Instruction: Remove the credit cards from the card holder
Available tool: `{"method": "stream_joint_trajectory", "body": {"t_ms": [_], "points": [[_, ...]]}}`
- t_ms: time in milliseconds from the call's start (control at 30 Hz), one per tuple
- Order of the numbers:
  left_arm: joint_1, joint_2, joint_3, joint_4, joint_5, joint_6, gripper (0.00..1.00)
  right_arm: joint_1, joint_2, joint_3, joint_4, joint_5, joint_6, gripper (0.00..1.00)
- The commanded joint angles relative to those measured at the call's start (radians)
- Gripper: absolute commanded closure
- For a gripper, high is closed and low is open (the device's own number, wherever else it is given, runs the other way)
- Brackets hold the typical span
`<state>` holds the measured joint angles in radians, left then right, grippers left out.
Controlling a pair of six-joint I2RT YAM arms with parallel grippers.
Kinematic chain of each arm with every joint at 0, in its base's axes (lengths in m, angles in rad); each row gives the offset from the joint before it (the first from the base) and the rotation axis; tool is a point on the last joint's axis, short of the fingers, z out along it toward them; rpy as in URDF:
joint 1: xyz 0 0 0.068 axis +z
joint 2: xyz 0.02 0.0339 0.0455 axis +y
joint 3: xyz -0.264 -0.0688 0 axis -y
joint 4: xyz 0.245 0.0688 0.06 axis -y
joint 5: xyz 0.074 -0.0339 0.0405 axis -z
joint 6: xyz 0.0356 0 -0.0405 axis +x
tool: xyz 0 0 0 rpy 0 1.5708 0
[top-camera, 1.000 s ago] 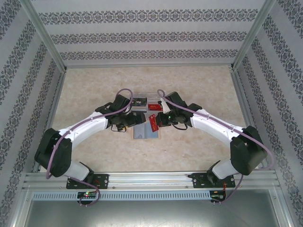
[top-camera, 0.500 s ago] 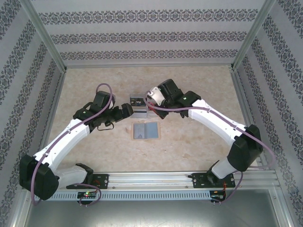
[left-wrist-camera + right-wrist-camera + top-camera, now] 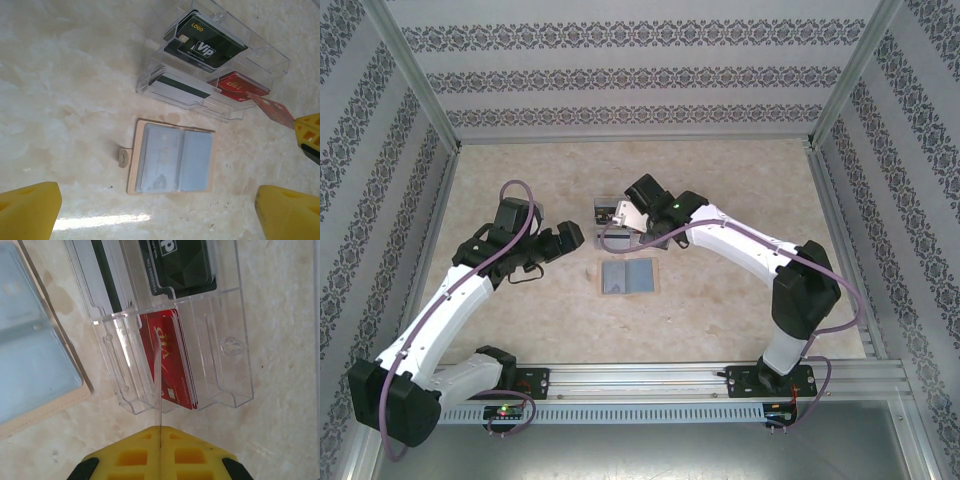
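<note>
The card holder [image 3: 608, 212] is a clear plastic box lying at mid-table. Black credit cards [image 3: 207, 42], a red stack [image 3: 172, 360] and a dark-striped card [image 3: 177, 90] sit in its compartments. My right gripper [image 3: 160, 432] is shut on a red card [image 3: 272, 109], which the right wrist view shows edge-on [image 3: 159, 385] above the holder's red compartment [image 3: 225, 375]. In the top view that gripper [image 3: 625, 215] hangs over the holder's right end. My left gripper [image 3: 570, 238] stands open and empty to the left of the holder, its yellow fingertips [image 3: 27, 210] wide apart.
A tan wallet [image 3: 172, 157] with blue-grey sleeves lies flat just in front of the holder [image 3: 627, 276], a small snap tab on its left edge. Bare marble-patterned table surrounds both. Patterned walls and aluminium posts enclose the table.
My right gripper carried the red card from above the wallet back to over the holder. My left arm drew away to the left, still open.
</note>
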<state>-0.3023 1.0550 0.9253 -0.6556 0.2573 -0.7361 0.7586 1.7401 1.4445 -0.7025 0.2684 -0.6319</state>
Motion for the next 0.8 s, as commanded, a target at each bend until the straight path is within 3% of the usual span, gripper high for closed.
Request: {"method": "stream_joint_trajectory", "body": {"t_ms": [0,767], "points": [[0.016,-0.02,-0.016,-0.044,0.0,0.028,0.0,0.017,0.022,0.033,0.023,0.081,-0.103,1.0],[0.04,-0.053,-0.016,-0.084,-0.006,0.037,0.0,0.017,0.133,0.045,0.113,0.114,-0.206,1.0]]}}
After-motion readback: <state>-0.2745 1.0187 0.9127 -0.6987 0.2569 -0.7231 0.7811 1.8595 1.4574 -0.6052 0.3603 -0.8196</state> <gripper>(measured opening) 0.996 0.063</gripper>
